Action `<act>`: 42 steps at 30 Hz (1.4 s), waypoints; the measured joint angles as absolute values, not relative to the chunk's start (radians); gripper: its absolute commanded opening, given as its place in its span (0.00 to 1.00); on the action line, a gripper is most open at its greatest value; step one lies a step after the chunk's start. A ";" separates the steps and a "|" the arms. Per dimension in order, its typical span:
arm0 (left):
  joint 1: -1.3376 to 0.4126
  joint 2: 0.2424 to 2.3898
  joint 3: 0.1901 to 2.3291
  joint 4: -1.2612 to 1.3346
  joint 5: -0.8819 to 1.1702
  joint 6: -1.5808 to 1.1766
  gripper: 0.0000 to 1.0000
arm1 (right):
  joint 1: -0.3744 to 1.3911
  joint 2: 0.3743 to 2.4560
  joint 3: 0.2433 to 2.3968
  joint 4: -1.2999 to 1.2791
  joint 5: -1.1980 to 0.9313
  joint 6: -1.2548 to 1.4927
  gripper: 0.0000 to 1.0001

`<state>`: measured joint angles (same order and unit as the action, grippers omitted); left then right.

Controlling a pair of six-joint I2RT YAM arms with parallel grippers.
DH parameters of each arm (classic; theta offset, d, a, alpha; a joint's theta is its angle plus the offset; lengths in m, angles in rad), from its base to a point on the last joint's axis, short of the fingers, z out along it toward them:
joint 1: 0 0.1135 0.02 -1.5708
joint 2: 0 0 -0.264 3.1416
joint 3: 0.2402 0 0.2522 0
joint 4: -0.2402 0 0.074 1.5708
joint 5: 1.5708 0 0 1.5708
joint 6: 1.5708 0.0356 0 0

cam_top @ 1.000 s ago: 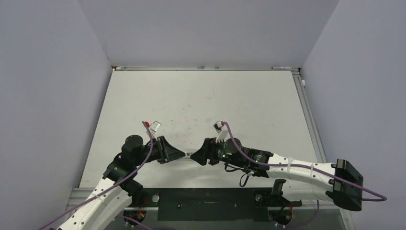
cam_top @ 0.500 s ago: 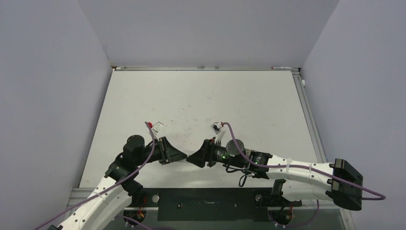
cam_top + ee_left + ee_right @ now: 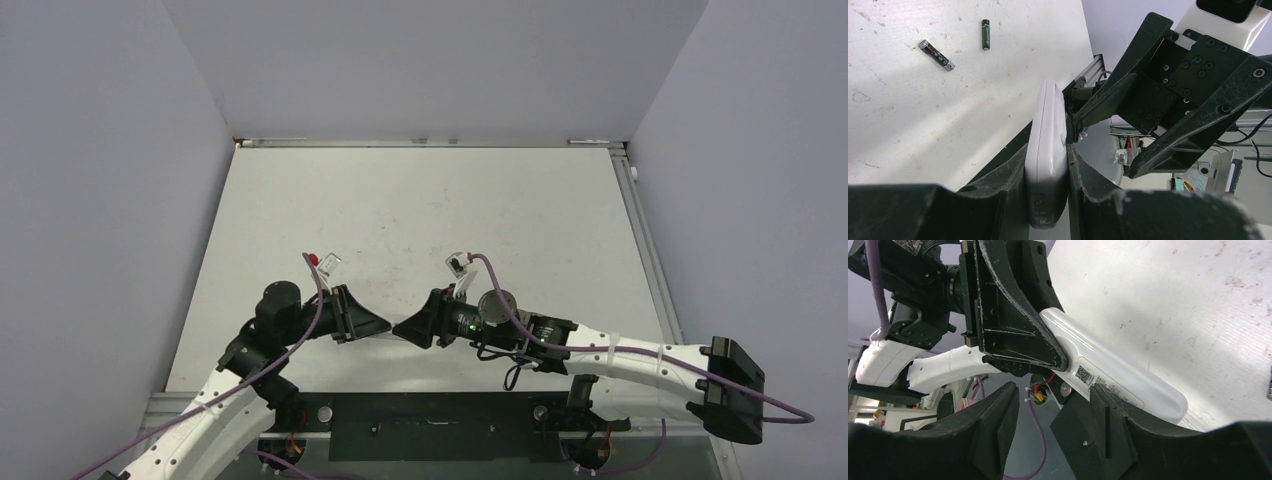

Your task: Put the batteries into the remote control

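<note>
Where both arms reach inward and meet tip to tip near the table's [image 3: 450,200] near edge, open tabletop is seen beyond them up to the far wall. One remote [image 3: 1047,150] and two batteries [image 3: 936,55] are counted. The second battery [image 3: 985,34] lies near the first on the table, apart from the remote. The remote is clamped edgewise by the left gripper [image 3: 1048,165]. The right gripper [image 3: 1048,395] is held beside the remote's free end, jaws apart, nothing grasped.
</note>
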<state>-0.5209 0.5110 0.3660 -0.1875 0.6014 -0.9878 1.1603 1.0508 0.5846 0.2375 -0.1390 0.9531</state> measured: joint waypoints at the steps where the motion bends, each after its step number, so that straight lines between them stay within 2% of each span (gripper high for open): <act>1: -0.521 0.511 0.369 -0.192 0.599 -0.983 0.00 | 1.160 1.044 0.588 0.223 -0.131 0.951 0.53; 18: -0.521 0.508 0.403 -0.262 0.565 -0.936 0.00 | 1.189 1.021 0.612 0.033 0.000 0.923 0.53; 42: -0.521 0.505 0.405 -0.273 0.557 -0.934 0.00 | 1.227 1.056 0.634 0.012 0.075 0.921 0.54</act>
<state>-0.5209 0.5049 0.4049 -0.2729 0.5568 -0.9337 1.2266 1.0565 0.6342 0.0116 0.0750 0.9211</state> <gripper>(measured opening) 0.226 0.536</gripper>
